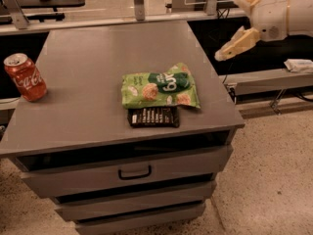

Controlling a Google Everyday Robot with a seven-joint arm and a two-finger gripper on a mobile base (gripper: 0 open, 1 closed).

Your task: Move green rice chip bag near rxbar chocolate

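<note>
The green rice chip bag (160,88) lies flat on the grey cabinet top (98,58), right of its middle. The rxbar chocolate (153,116), a dark flat bar with white text, lies right in front of the bag, touching its front edge. My gripper (238,18) is up at the top right, beyond the cabinet's right edge and well above the bag. Its two cream fingers are spread apart and hold nothing.
A red soda can (25,77) stands at the left edge of the cabinet top. Drawers (132,170) are below the front edge. A shelf with a white object (298,65) is at the right. Metal posts stand behind the cabinet.
</note>
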